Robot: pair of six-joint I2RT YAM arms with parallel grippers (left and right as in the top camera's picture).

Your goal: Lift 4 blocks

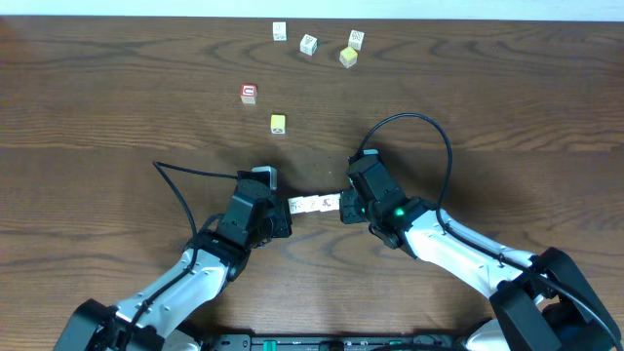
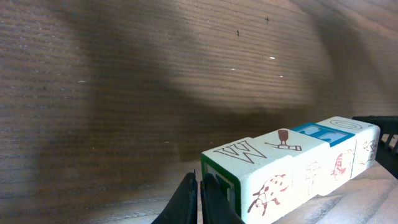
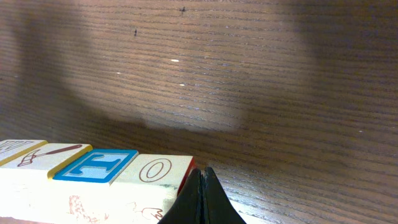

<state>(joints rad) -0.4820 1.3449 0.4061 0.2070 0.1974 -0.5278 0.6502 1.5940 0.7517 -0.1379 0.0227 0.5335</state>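
I see four small cream picture-printed cubes butted end to end in one level row. It's centred toward the front of the brown wooden table.

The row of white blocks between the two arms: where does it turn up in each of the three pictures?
Overhead: the row of white blocks sits just below centre.
Left wrist: the row fills the lower right, nearly reaching the right edge.
Right wrist: the row lies along the bottom left.
Shared landmark: the blue-framed face, seen in both wrist views; too small overhead.
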